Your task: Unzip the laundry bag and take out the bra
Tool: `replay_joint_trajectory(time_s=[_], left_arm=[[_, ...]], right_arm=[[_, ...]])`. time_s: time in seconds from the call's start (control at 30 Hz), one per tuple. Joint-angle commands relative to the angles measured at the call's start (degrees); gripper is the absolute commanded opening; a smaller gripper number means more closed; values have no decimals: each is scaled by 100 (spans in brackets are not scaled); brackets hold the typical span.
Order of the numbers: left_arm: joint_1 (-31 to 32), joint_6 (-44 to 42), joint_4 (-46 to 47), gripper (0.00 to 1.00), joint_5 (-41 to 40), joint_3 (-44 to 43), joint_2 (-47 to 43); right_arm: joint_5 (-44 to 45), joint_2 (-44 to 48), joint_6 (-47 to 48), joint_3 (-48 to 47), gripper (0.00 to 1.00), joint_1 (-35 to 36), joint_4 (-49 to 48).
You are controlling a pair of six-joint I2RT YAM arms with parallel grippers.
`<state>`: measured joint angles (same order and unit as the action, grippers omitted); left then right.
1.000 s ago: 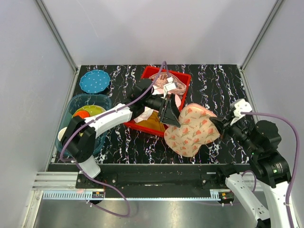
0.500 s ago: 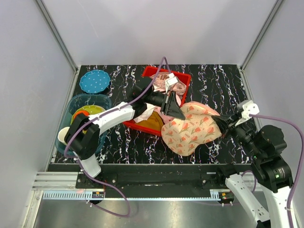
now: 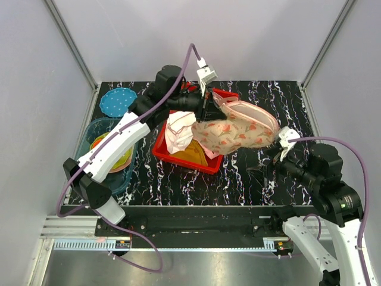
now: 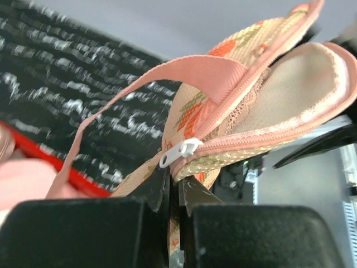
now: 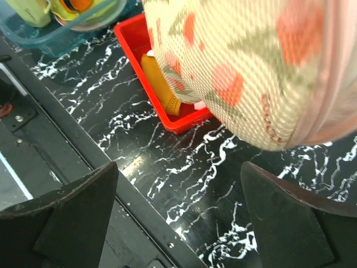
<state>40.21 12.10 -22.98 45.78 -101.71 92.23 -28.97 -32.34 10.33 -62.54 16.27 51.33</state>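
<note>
Above the red bin (image 3: pixel 189 157) hangs the laundry bag (image 3: pixel 238 128), zip partly open, bra (image 4: pixel 295 84) cup showing inside; left gripper (image 4: pixel 174 184) pinches its edge by the white pull (image 4: pixel 178 152); right gripper (image 5: pixel 178 165) gapes wide, empty, nearby.

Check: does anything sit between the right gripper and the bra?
Yes. The flowered wall of the laundry bag hangs between the open right gripper and the bra, which shows only through the unzipped gap beside the left gripper.
</note>
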Motion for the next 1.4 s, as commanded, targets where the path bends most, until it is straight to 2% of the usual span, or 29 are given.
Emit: replay_joint_trajectory(time_s=[0.0,0.4,0.67,0.9,0.97,1.07,1.13,1.2,1.23,1.3,1.33,1.37], left_arm=[[180,-1314,-1680,0,-1175,-165,217],[804,-1702,-2377,0,-2442,-454,401],[1226,-1869,-2667,0,-2758,-1060,594],[1305,-1922,-2869,0,-2803,-1394,788],[1323,-1922,-2922,0,-2855,-1465,806],[1332,-1939,-2949,0,-2890,-1474,762],[1341,-1948,-2940,0,-2838,-1457,744],[1332,-1966,-2940,0,-2724,-1466,762],[1332,-1957,-2940,0,-2689,-1492,762],[1332,-1939,-2931,0,-2557,-1518,762],[1332,-1931,-2923,0,-2496,-1510,762],[1332,-1896,-2905,0,-2443,-1518,744]], right_arm=[[287,-131,549,-486,97,-1,114],[32,-791,681,-821,99,-1,-466],[-196,-1292,488,-1102,100,-1,-897],[-548,-1512,154,-646,100,-1,-1468],[-583,-1565,128,-540,97,-10,-1503],[-347,-1469,136,-242,81,-10,-1503],[-127,-1337,110,-110,65,-1,-1503],[-30,-1249,119,58,54,-1,-1547],[-12,-1188,110,110,43,-1,-1565],[-3,-1135,101,225,29,-1,-1582],[14,-1091,145,260,18,-1,-1591],[23,-1047,180,356,1,-1,-1582]])
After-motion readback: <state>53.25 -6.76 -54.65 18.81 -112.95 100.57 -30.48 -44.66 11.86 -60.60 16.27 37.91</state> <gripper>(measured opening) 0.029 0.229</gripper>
